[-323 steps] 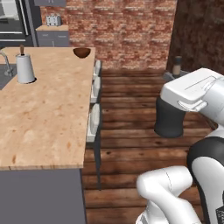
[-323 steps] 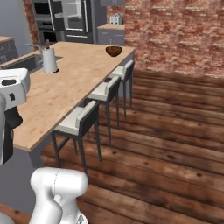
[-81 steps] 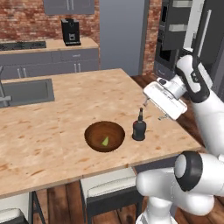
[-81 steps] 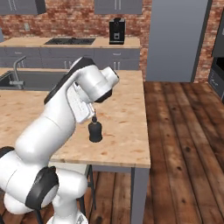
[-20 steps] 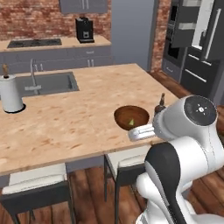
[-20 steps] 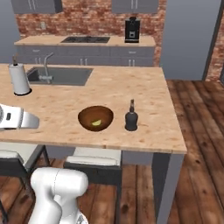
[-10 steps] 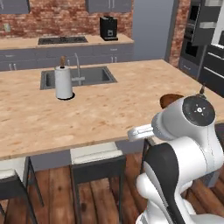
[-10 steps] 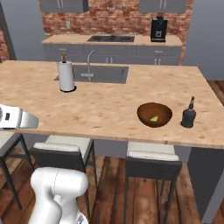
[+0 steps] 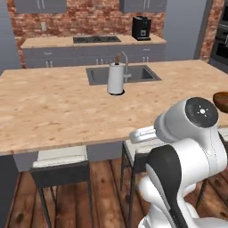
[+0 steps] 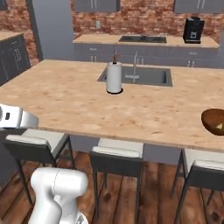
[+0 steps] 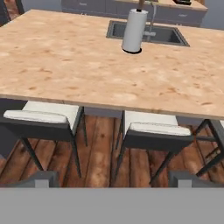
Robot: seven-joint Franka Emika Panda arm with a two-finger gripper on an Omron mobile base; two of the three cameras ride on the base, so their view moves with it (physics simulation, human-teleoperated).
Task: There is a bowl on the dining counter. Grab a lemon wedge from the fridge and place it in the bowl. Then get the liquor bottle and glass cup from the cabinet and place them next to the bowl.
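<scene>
The dining counter (image 9: 53, 111) (image 10: 65, 96) (image 11: 65, 57) stretches across all three views, its sink (image 9: 122, 73) set into the far side. The brown bowl (image 10: 213, 120) (image 9: 221, 99) sits at the counter's right edge, cut off by the frame, and a yellowish spot inside it looks like the lemon wedge (image 10: 218, 127). My gripper (image 11: 113, 178) hangs open and empty in front of the counter's near edge, above the stools. Grey wall cabinets (image 9: 40, 5) (image 10: 96, 4) hang shut over the back counter. The liquor bottle, glass cup and fridge are out of view.
A white paper towel roll (image 9: 116, 78) (image 10: 114, 77) (image 11: 134, 30) stands beside the sink. White-seated stools (image 11: 43, 117) (image 11: 157, 129) (image 10: 116, 153) line the counter's near side over a wooden floor. A coffee machine (image 9: 141, 27) stands on the back counter.
The base has moved, so the whole scene has slid right. The bowl is now at the right edge and the bottle has left the views. The gripper stays open.
</scene>
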